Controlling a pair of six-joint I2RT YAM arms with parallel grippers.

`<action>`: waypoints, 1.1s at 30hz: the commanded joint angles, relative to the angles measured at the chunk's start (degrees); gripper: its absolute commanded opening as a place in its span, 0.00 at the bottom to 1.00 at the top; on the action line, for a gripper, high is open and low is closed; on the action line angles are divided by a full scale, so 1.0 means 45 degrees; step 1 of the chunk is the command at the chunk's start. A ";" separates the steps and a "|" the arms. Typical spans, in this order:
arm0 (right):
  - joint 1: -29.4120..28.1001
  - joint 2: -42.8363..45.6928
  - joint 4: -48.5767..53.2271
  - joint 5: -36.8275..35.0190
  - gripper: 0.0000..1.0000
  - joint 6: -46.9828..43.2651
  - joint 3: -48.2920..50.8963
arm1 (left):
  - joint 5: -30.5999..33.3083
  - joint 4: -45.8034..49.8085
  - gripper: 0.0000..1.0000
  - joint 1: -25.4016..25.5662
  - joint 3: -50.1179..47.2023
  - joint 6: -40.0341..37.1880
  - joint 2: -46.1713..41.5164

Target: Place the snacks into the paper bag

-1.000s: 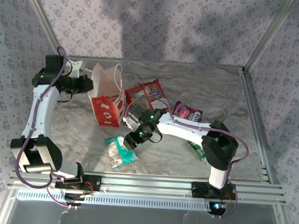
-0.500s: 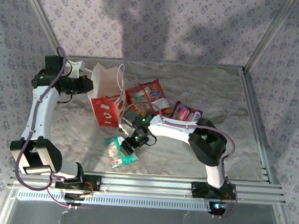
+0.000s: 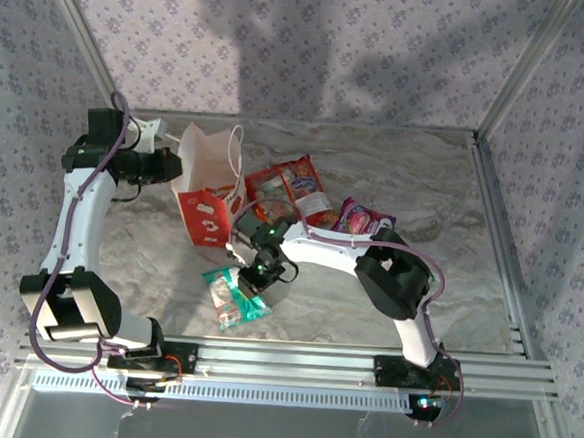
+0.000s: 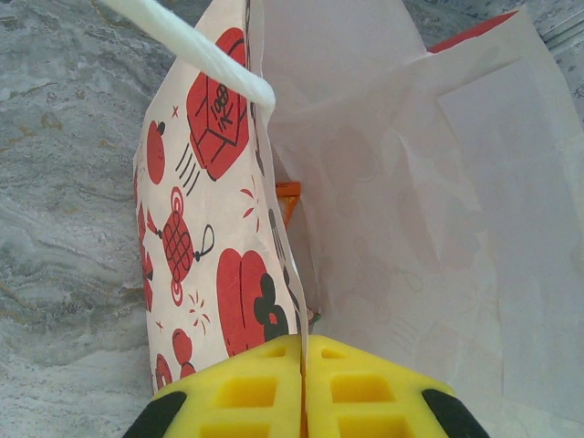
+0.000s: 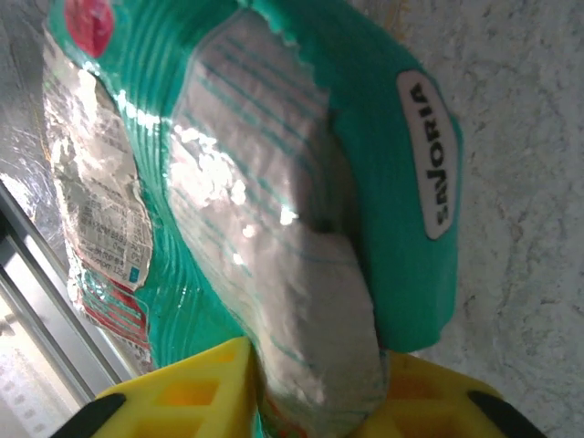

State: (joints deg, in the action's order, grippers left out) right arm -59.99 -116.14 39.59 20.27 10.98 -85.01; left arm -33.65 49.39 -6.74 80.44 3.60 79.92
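The white paper bag with red prints stands upright at the back left, mouth open. My left gripper is shut on the bag's rim, and the left wrist view shows the paper wall pinched between the yellow pads of that gripper. An orange edge shows inside the bag. The teal packet lies near the front, and my right gripper is down on its far end. In the right wrist view this gripper is closing on the puffed teal packet. The large red packet and the purple-pink packet lie beside the bag.
The marbled grey table has open room at the right and back. An aluminium rail runs along the near edge, close to the teal packet. Patterned walls and metal posts close in the sides.
My right gripper moved left and down onto the teal packet and is closing its jaws on it. The left gripper kept still on the bag.
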 commanded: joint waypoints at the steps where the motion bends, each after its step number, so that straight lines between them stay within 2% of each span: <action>1: -0.0036 0.0666 0.0639 -0.0762 0.17 0.0000 0.0399 | -0.0339 0.0041 0.08 0.0067 0.0033 0.0059 -0.0371; 6: -0.0029 0.1462 0.0774 -0.1977 0.00 0.0273 0.1076 | -0.0062 0.0218 0.08 0.0068 0.0091 0.0274 -0.0266; 14: 0.0040 0.2630 0.1598 -0.3155 0.00 -0.0138 0.0855 | -0.0026 -0.0041 0.09 0.0072 -0.0157 0.0817 -0.0104; 23: 0.0643 0.3267 0.3378 -0.3993 0.00 -0.0398 -0.1074 | 0.0221 -0.0101 0.09 0.0152 -0.0089 0.1523 -0.0164; 33: 0.1817 0.4376 0.4246 -0.3743 0.00 -0.0910 -0.3286 | 0.0489 0.0211 0.10 0.0356 0.0659 0.1394 0.0101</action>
State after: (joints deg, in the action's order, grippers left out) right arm -52.62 -98.91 55.79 3.77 8.49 -96.29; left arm -31.53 48.60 -5.82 80.40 9.76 79.96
